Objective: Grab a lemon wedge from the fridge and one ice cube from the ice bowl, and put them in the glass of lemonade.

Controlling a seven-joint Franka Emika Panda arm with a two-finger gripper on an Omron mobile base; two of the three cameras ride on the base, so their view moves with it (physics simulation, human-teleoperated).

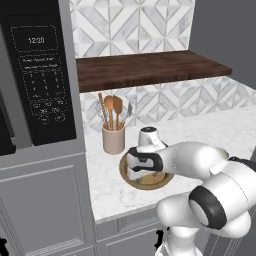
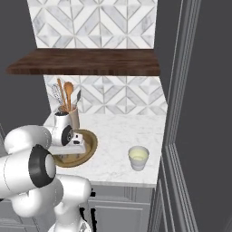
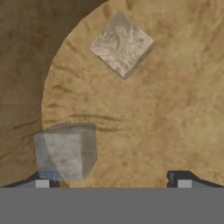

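Gripper [image 3: 113, 183] low inside round wooden ice bowl [image 1: 131, 181], fingers spread wide, grasping nothing — translucent bluish ice cube [image 3: 64, 151] just above left fingertip [image 3: 42, 183], paler ice cube [image 3: 121, 43] farther off. Pale glass of lemonade [image 2: 138, 157] stands on white marble counter [image 2: 122, 136], right of bowl, near dark grey fridge [image 2: 204, 113].

The utensil crock [image 1: 113, 139] crowds the ice bowl [image 1: 131, 181] behind; the bowl's front side lies free.

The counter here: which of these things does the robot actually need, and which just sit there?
Needed:
ice cubes
wooden ice bowl
glass of lemonade
open gripper

Just there:
utensil crock
microwave
wooden shelf
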